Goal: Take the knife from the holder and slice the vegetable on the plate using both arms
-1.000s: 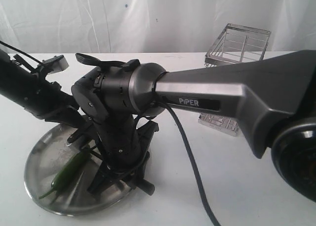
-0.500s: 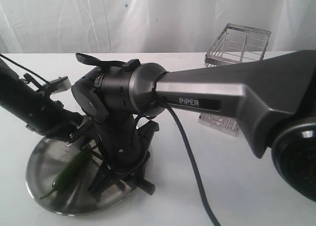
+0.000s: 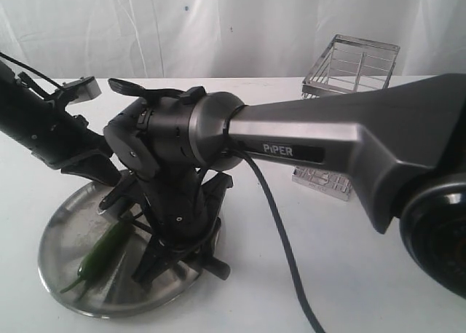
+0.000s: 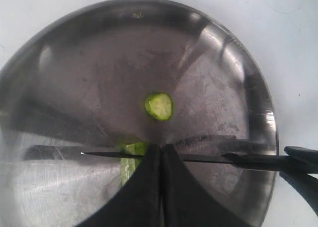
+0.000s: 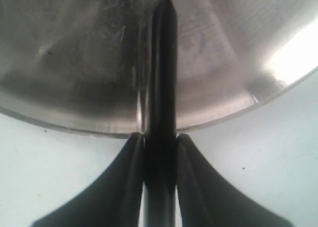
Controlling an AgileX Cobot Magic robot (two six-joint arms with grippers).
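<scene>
The plate (image 3: 62, 238) lies at the front left with the green vegetable (image 3: 102, 251) on it. In the left wrist view the vegetable's cut end (image 4: 130, 160) shows beside my left gripper (image 4: 161, 146), whose fingers are pressed together over the plate (image 4: 74, 63). A round cut slice (image 4: 159, 106) lies loose just beyond. The knife (image 4: 208, 158) lies edge-down across the vegetable's cut end. My right gripper (image 5: 160, 136) is shut on the knife's black handle, and the blade (image 5: 161, 63) reaches over the plate (image 5: 74, 53). The wire holder (image 3: 352, 65) stands at the back right.
The grey PIPER link (image 3: 328, 147) of the right arm reaches across the middle to the plate, and its black cable (image 3: 284, 253) hangs to the front. The left arm (image 3: 44, 129) comes in from the left. White table around, white curtain behind.
The left arm dipped towards the plate half a second ago and has lifted back up and to the left. The right arm and knife have barely moved.
</scene>
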